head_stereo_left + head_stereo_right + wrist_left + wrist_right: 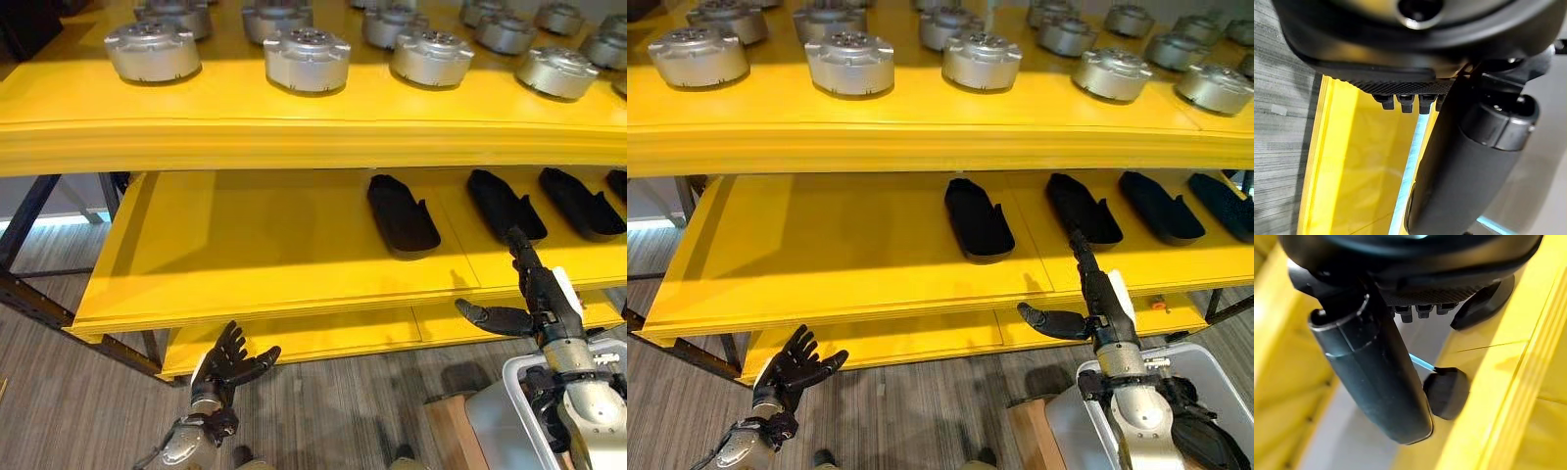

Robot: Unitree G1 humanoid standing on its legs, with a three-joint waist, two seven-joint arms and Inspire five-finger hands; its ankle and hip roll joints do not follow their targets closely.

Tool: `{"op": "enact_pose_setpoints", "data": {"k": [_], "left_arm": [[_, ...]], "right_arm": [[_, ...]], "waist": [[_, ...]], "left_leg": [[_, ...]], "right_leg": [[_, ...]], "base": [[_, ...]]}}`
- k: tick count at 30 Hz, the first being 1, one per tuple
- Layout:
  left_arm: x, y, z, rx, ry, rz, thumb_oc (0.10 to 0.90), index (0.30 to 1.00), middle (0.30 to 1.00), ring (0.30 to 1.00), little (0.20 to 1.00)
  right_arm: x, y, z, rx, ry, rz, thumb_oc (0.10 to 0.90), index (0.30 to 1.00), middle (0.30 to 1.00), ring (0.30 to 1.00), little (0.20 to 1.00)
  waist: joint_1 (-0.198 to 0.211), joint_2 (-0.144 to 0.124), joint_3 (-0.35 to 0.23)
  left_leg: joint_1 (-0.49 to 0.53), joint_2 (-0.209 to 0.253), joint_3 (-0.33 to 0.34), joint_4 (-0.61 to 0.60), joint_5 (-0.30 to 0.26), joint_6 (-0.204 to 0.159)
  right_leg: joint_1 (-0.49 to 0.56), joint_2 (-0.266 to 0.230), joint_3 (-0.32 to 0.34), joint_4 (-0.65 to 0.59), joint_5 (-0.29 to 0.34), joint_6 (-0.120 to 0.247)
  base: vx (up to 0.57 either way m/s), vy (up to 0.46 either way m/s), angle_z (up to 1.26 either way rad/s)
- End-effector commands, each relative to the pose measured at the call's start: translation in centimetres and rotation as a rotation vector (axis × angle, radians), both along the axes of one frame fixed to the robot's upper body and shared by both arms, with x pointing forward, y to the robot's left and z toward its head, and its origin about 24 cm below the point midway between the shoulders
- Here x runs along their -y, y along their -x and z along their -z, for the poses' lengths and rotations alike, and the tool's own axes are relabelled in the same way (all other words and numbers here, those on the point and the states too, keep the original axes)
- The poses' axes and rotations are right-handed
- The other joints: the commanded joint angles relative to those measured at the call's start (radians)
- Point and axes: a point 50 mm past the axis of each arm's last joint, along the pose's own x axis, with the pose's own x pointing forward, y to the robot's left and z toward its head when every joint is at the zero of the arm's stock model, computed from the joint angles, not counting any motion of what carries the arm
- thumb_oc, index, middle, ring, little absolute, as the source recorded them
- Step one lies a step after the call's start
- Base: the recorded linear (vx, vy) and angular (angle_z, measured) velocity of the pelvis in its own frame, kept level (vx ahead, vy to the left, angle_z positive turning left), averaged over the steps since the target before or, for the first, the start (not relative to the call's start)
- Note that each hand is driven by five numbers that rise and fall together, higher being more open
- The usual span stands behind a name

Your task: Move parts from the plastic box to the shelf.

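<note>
Nearest the camera, the right hand (534,294) hangs open and empty over the middle shelf's (245,245) front edge, apparently between parts, black parts (402,213) already lying there, so next it must reach into the plastic box (1234,377); the left hand (227,360) idles open.

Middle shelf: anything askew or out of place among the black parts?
Nothing stands out. The black parts lie flat in a row, similarly angled, on the yellow middle shelf. The right hand is open near them.

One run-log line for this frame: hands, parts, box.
left hand: open, empty, below shelf edge | right hand: open, empty, fingers extended over middle shelf | black parts: on middle shelf | plastic box: lower right
</note>
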Motion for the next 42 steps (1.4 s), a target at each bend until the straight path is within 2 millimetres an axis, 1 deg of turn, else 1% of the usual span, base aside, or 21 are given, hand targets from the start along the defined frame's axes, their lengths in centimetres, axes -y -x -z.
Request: {"op": "enact_pose_setpoints", "data": {"k": [1,4,6,7,8,9,10,11,12,13,14,15,18,19,20,21,24,28,38,41,42], "left_arm": [[-0.2,-3.2,-4.4,0.252,-0.093,0.048,0.900,1.000,1.000,1.000,1.000],[0.6,-4.1,-5.1,0.290,-0.108,0.089,0.900,1.000,1.000,1.000,1.000],[0.9,-4.7,-5.5,0.310,-0.115,0.093,0.900,1.000,1.000,1.000,1.000],[1.4,-5.8,-6.3,0.351,-0.121,0.102,0.900,1.000,1.000,1.000,1.000],[1.6,-6.3,-6.7,0.372,-0.109,0.075,0.900,1.000,1.000,1.000,1.000],[1.6,-6.4,-6.7,0.373,-0.108,0.074,0.900,1.000,1.000,1.000,1.000],[1.7,-6.5,-6.8,0.383,-0.108,0.057,0.900,1.000,1.000,1.000,1.000],[1.8,-6.7,-7.0,0.390,-0.104,0.050,0.900,1.000,1.000,1.000,1.000],[2.1,-6.8,-7.1,0.396,-0.095,0.053,0.900,1.000,1.000,1.000,1.000],[2.1,-6.9,-7.4,0.408,-0.088,0.052,0.900,1.000,1.000,1.000,1.000],[1.9,-6.9,-7.5,0.413,-0.081,0.042,0.900,1.000,1.000,1.000,1.000],[1.9,-6.8,-7.5,0.413,-0.081,0.042,0.900,1.000,1.000,1.000,1.000],[1.0,-5.9,-7.0,0.392,-0.076,-0.008,0.900,1.000,1.000,1.000,1.000],[0.7,-5.7,-6.8,0.380,-0.074,-0.027,0.900,1.000,1.000,1.000,1.000],[0.2,-4.7,-6.0,0.350,-0.064,-0.054,0.900,1.000,1.000,1.000,1.000],[0.0,-4.3,-5.8,0.340,-0.057,-0.070,0.900,1.000,1.000,1.000,1.000],[-0.3,-3.4,-5.1,0.309,-0.035,-0.097,0.900,1.000,1.000,1.000,1.000],[-0.1,-2.7,-4.1,0.266,-0.029,-0.075,0.900,1.000,1.000,1.000,1.000],[1.6,-2.1,-3.3,0.244,0.000,0.012,0.900,1.000,1.000,1.000,1.000],[2.6,-2.6,-3.5,0.260,0.016,0.041,0.900,1.000,1.000,1.000,1.000],[2.8,-2.8,-3.6,0.269,0.024,0.038,0.900,1.000,1.000,1.000,1.000]], "right_arm": [[0.7,0.0,-5.4,0.325,-0.026,0.012,0.900,1.000,1.000,1.000,1.000],[0.5,1.4,-4.1,0.320,-0.134,0.047,0.900,1.000,1.000,1.000,1.000],[0.3,1.4,-3.9,0.332,-0.167,0.055,0.900,1.000,1.000,1.000,1.000],[0.2,1.3,-4.2,0.369,-0.180,0.079,0.900,1.000,1.000,1.000,1.000],[-0.3,0.6,-4.3,0.399,-0.206,0.073,0.900,1.000,1.000,1.000,1.000],[-0.3,0.6,-4.3,0.401,-0.205,0.073,0.900,1.000,1.000,1.000,1.000],[-0.7,0.2,-4.5,0.413,-0.213,0.052,0.900,1.000,1.000,1.000,1.000],[-0.9,-0.1,-4.3,0.408,-0.234,0.043,0.900,1.000,1.000,1.000,1.000],[-1.1,-0.4,-4.0,0.390,-0.237,0.032,0.900,1.000,1.000,1.000,1.000],[-1.2,-0.7,-3.9,0.374,-0.240,0.020,0.900,1.000,1.000,1.000,1.000],[-1.4,-0.8,-3.7,0.365,-0.257,0.002,0.900,1.000,1.000,1.000,1.000],[-1.4,-0.8,-3.7,0.364,-0.258,0.001,0.900,1.000,1.000,1.000,1.000],[-1.7,-1.2,-3.7,0.370,-0.266,-0.002,0.900,1.000,1.000,1.000,1.000],[-1.4,-1.0,-3.7,0.367,-0.255,0.007,0.900,1.000,1.000,1.000,1.000],[-1.2,-0.9,-3.5,0.345,-0.239,0.018,0.900,1.000,1.000,1.000,1.000],[-1.1,-0.7,-3.4,0.345,-0.246,0.027,0.900,1.000,1.000,1.000,1.000],[-0.7,-0.3,-3.2,0.349,-0.282,0.044,0.900,1.000,1.000,1.000,1.000],[-0.4,0.5,-2.5,0.322,-0.302,0.060,0.900,1.000,1.000,1.000,1.000],[0.6,2.2,-2.8,0.335,-0.275,0.097,0.900,1.000,1.000,1.000,1.000],[0.9,2.6,-3.1,0.335,-0.236,0.099,0.900,1.000,1.000,1.000,1.000],[1.1,2.7,-3.2,0.334,-0.225,0.110,0.900,1.000,1.000,1.000,1.000]], "waist": [[-0.024,-0.008,0.010],[-0.070,-0.005,0.028],[-0.084,-0.005,0.034],[-0.108,0.005,0.051],[-0.115,0.038,0.070],[-0.114,0.038,0.073],[-0.101,0.057,0.084],[-0.099,0.077,0.086],[-0.111,0.079,0.088],[-0.109,0.073,0.092],[-0.103,0.068,0.089],[-0.100,0.066,0.090],[-0.061,0.038,0.088],[-0.054,0.028,0.082],[-0.052,0.013,0.059],[-0.051,0.016,0.054],[-0.057,0.018,0.040],[-0.074,0.030,0.033],[-0.163,0.133,0.027],[-0.195,0.172,0.035],[-0.200,0.174,0.042]], "left_leg": [[0.033,-0.008,-0.033,0.026,-0.110,0.061],[-0.004,-0.032,-0.031,0.063,-0.130,0.079],[-0.013,-0.041,-0.021,0.063,-0.132,0.084],[-0.041,-0.051,0.010,0.068,-0.135,0.096],[-0.022,-0.053,0.045,0.048,-0.156,0.108],[-0.018,-0.054,0.046,0.044,-0.156,0.108],[0.002,-0.055,0.099,0.012,-0.143,0.121],[0.013,-0.064,0.130,-0.026,-0.129,0.140],[0.022,-0.070,0.143,-0.056,-0.113,0.147],[0.038,-0.078,0.171,-0.082,-0.100,0.151],[0.044,-0.073,0.205,-0.083,-0.097,0.152],[0.047,-0.073,0.208,-0.083,-0.098,0.151],[0.060,-0.052,0.289,-0.036,-0.108,0.139],[0.054,-0.038,0.303,-0.012,-0.102,0.130],[0.050,-0.001,0.333,0.012,-0.079,0.101],[0.051,0.028,0.355,0.018,-0.064,0.087],[0.064,0.072,0.393,0.025,-0.036,0.062],[0.091,0.102,0.424,0.013,-0.006,0.033],[0.199,0.219,0.490,-0.051,0.160,-0.068],[0.230,0.284,0.493,-0.055,0.259,-0.089],[0.227,0.318,0.449,0.007,0.267,-0.089]], "right_leg": [[0.002,-0.055,0.068,-0.005,0.206,0.029],[-0.014,-0.078,0.082,-0.012,0.287,0.029],[-0.030,-0.082,0.090,-0.021,0.319,0.029],[-0.084,-0.100,0.088,-0.039,0.423,0.029],[-0.114,-0.094,0.014,-0.001,0.348,0.029],[-0.115,-0.094,0.017,0.004,0.344,0.029],[-0.126,-0.129,-0.095,0.081,0.317,0.029],[-0.118,-0.143,-0.147,0.163,0.283,0.026],[-0.113,-0.125,-0.115,0.201,0.243,0.016],[-0.121,-0.093,-0.073,0.248,0.195,0.008],[-0.103,-0.074,-0.070,0.272,0.156,0.001],[-0.103,-0.073,-0.066,0.272,0.155,0.000],[-0.032,-0.103,-0.150,0.147,0.179,0.005],[-0.012,-0.098,-0.165,0.093,0.162,0.006],[0.031,-0.059,-0.165,-0.025,0.175,0.015],[0.031,-0.045,-0.162,-0.050,0.199,0.020],[0.045,-0.020,-0.157,-0.105,0.200,0.017],[0.059,0.017,-0.131,-0.152,0.160,0.005],[0.057,0.153,-0.050,-0.144,0.007,-0.059],[0.044,0.234,-0.006,-0.101,-0.057,-0.107],[0.046,0.278,0.037,-0.092,-0.089,-0.141]], "base": [[0.00,0.154,-0.03],[-0.02,0.167,-0.04],[-0.11,0.142,-0.03],[-0.20,0.423,-0.22],[-0.16,0.366,-0.24],[-0.14,0.417,-0.43],[-0.15,0.359,-0.86],[-0.17,0.417,-1.28],[-0.08,0.304,-2.10],[-0.07,0.164,-1.83],[-0.05,0.107,-1.42],[-0.06,0.040,-0.41],[-0.06,-0.096,-0.77],[-0.04,-0.304,-1.47],[-0.03,-0.324,-1.27],[-0.01,-0.256,-1.00],[-0.01,-0.143,-0.99],[0.00,-0.112,-0.68],[0.00,-0.124,-0.39],[0.01,-0.359,-0.36],[0.05,-0.342,-0.54]]}}
